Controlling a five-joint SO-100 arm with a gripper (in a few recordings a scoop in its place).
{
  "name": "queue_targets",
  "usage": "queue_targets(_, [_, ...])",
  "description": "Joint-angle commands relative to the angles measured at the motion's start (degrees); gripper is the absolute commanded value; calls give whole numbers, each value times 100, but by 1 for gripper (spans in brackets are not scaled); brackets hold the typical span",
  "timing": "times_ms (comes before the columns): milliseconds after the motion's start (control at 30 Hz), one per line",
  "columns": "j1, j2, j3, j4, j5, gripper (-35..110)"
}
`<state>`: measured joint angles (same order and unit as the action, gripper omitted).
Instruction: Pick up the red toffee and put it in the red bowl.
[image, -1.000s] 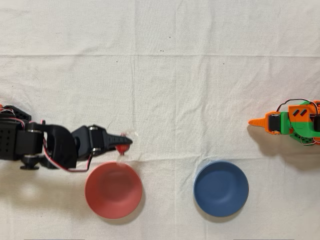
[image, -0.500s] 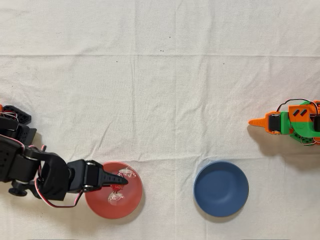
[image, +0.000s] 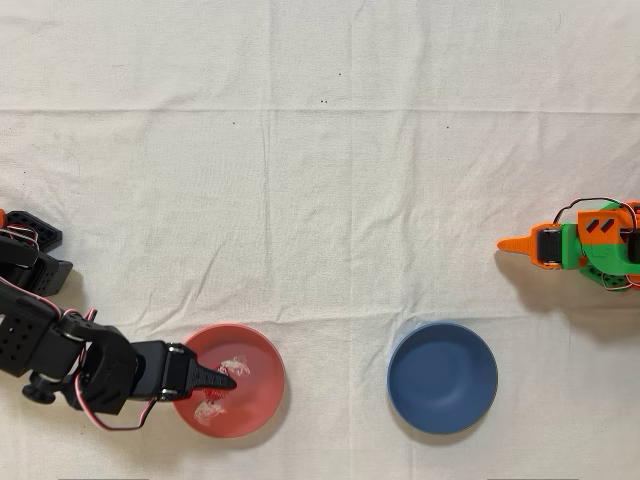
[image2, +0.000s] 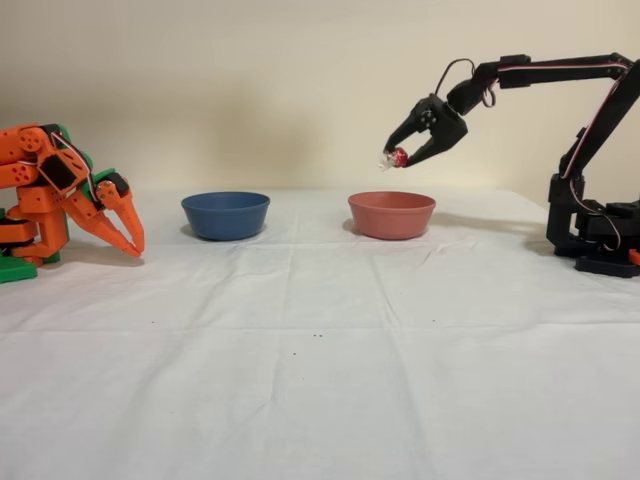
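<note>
I am holding the small round toffee in shiny red foil with clear twisted ends (image2: 397, 158) in the black arm's two-finger gripper (image2: 401, 160), whose jaws are pinched narrow on the candy's red middle. In the fixed view the candy is hanging in the air above the round, shallow, salmon-red plastic bowl (image2: 391, 214), clear of its rim and roughly over the middle of its opening. In the overhead view the gripper (image: 222, 381) is reaching over the bowl (image: 262, 362) from the left, and the toffee (image: 211, 406) is showing against the bowl's inside, a clear wrapper end flaring on each side of the black fingertips.

I am judging the carry as done and the release as the step in hand. To do it well, I am thinking of keeping the arm steady and opening the jaws fully in one clean motion, so the crinkly wrapper does not catch on a fingertip. Easing lower first should cut the bounce, since foil-wrapped candy may skip off hard plastic. Keeping over the bowl's centre would give more margin from the near rim.

The round blue bowl (image2: 225, 214) of the same make is sitting well apart on the white cloth (image2: 320, 380), and the orange arm (image2: 62, 200) is standing idle.
</note>
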<state>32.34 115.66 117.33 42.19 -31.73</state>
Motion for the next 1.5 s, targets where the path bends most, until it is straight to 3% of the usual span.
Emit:
queue_targets(0, [114,334,246,-299,-70,10])
queue_targets(800, [123,-1055,360,-1485,-53,11])
queue_targets(1167, [343,-624,545,-1591,158,29])
queue_targets(1467, [483,-738,290,-1371,97,34])
